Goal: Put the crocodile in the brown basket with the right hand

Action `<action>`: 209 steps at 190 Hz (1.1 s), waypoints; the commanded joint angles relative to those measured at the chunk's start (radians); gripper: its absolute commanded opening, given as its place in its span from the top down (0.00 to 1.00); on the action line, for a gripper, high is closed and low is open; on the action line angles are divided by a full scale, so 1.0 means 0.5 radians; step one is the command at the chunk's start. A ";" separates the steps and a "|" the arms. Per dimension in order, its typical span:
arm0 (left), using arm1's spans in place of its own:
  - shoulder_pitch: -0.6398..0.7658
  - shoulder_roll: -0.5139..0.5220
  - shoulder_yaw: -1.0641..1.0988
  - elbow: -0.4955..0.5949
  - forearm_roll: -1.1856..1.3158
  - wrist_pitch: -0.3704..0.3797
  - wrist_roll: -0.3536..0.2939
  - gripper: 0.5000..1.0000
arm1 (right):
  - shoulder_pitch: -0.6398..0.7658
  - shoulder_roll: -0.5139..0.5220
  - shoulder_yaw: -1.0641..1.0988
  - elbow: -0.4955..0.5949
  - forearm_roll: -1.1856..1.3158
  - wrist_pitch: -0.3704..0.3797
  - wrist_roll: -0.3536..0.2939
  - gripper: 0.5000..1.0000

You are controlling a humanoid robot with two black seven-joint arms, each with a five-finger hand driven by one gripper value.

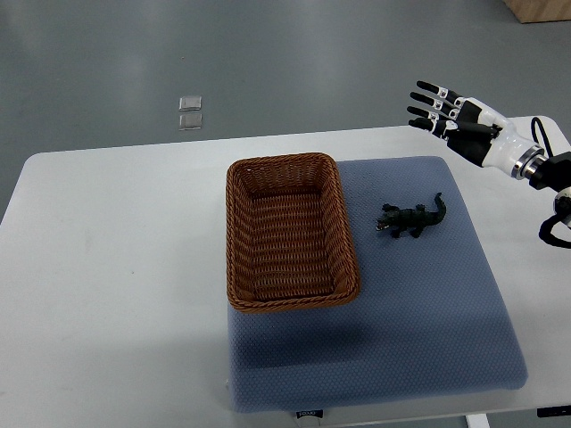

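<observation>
Top view: small dark toy crocodile lies on the blue mat, just right of the brown basket, apart from it, head toward the basket, tail up-right. Looks light and probably rigid plastic or rubber, bumpy, thin legs and tail; best taken across the mid-body. Right hand hovers over the table's far right edge, well apart from the toy, fingers spread, holding nothing. Basket empty.
</observation>
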 commanded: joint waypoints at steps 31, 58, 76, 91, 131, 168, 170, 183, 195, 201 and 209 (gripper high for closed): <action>0.001 0.000 0.000 0.000 0.000 0.000 0.000 0.00 | 0.016 -0.011 0.000 -0.003 -0.148 0.054 0.003 0.12; 0.001 0.000 0.000 0.000 0.000 0.000 0.000 0.00 | 0.047 -0.029 0.000 0.000 -0.320 0.057 0.003 0.12; 0.001 0.000 0.000 0.000 0.000 0.000 0.000 0.00 | 0.077 -0.054 0.000 0.006 -0.495 0.060 0.006 0.12; 0.001 0.000 0.000 0.000 0.000 0.000 0.000 0.00 | 0.105 -0.082 0.000 0.019 -0.630 0.063 0.034 0.12; 0.001 0.000 0.000 0.000 0.000 0.000 0.000 0.00 | 0.145 -0.128 0.000 0.028 -1.188 0.091 0.239 0.12; 0.001 0.000 0.000 0.000 0.000 0.000 0.000 0.00 | 0.151 -0.168 -0.006 0.144 -1.599 0.051 0.402 0.12; 0.001 0.000 0.000 0.000 0.000 0.000 0.000 0.00 | 0.154 -0.174 -0.006 0.166 -1.645 0.036 0.411 0.12; 0.001 0.000 0.000 0.000 0.000 0.000 0.000 0.00 | 0.176 -0.192 -0.015 0.224 -1.796 -0.014 0.433 0.12; 0.001 0.000 0.000 0.000 0.000 0.000 0.000 0.00 | 0.188 -0.229 -0.025 0.285 -2.013 -0.072 0.473 0.12; 0.001 0.000 0.000 0.000 0.000 0.000 0.000 0.00 | 0.191 -0.247 -0.031 0.307 -2.108 -0.093 0.500 0.12; 0.001 0.000 0.000 0.000 0.000 0.000 0.000 0.00 | 0.200 -0.256 -0.037 0.328 -2.197 -0.115 0.525 0.12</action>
